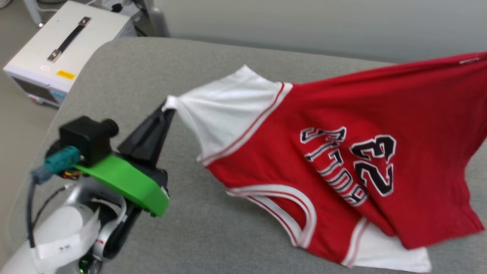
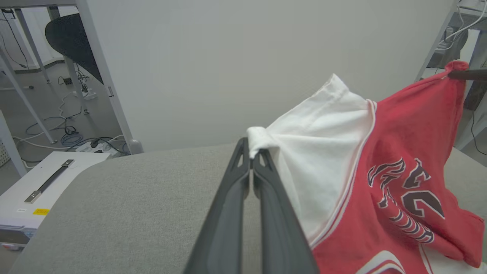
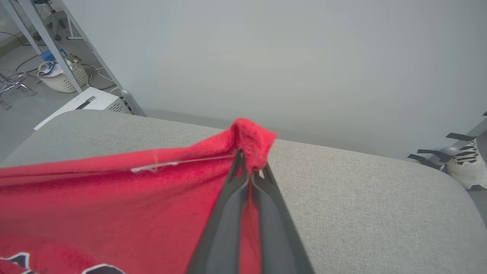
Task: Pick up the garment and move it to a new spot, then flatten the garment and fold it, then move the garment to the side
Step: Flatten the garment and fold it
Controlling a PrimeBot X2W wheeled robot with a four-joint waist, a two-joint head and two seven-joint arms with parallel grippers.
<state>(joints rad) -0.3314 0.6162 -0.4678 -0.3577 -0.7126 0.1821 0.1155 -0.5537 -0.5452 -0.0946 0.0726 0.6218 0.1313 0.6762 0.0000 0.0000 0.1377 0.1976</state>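
As both claws clamp opposite edges, likely for spreading, the garment (image 1: 380,114) hangs between them, trailing onto the bench (image 1: 190,232): left claw (image 1: 167,109) on white sleeve tip, right claw (image 3: 249,161) on red corner.

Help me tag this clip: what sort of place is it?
Probably a robotics lab or workshop: a white metal equipment box with a black handle, loose cables on the floor, and pale metal frame posts.
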